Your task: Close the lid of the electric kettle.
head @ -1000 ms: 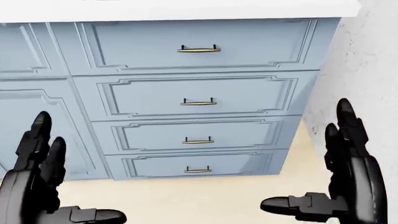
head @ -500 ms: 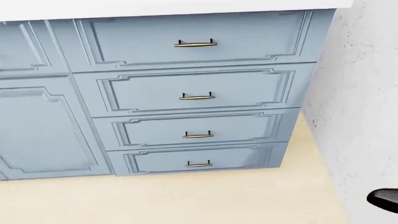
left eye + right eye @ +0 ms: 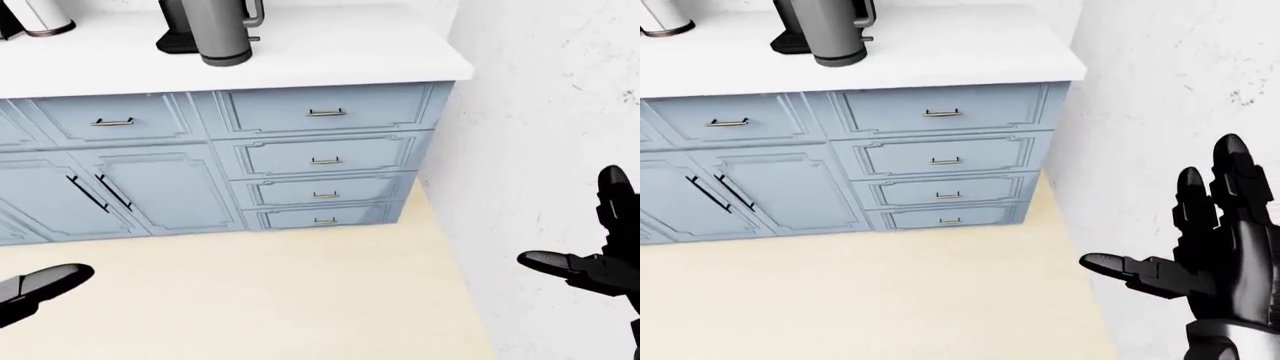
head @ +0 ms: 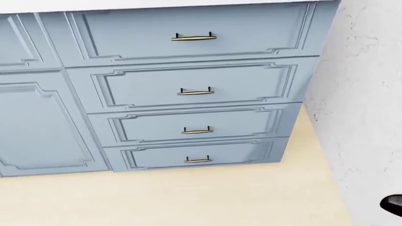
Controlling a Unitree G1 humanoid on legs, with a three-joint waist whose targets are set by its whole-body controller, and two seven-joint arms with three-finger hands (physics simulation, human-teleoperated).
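Electric kettle (image 3: 222, 30) standing upright on the white counter (image 3: 330, 52), at the top of the left-eye view, its top cut off by the frame, so lid not visible. Just beside it, to its left, a dark base or appliance (image 3: 176, 41); farther left, a white cylinder (image 3: 40, 16) at the corner. Below the counter, blue cabinets with a stack of four drawers (image 4: 194, 89) bearing brass handles, all shut. Right hand (image 3: 1220, 255) low at the right edge of the right-eye view, fingers spread, thumb out to the left, holding nothing, well apart from the kettle. Left hand (image 3: 35, 289) barely in view at lower left; only one dark finger showing, state impossible to tell. Pale wall (image 3: 550, 112) on the right, beige floor (image 3: 260, 300) below.
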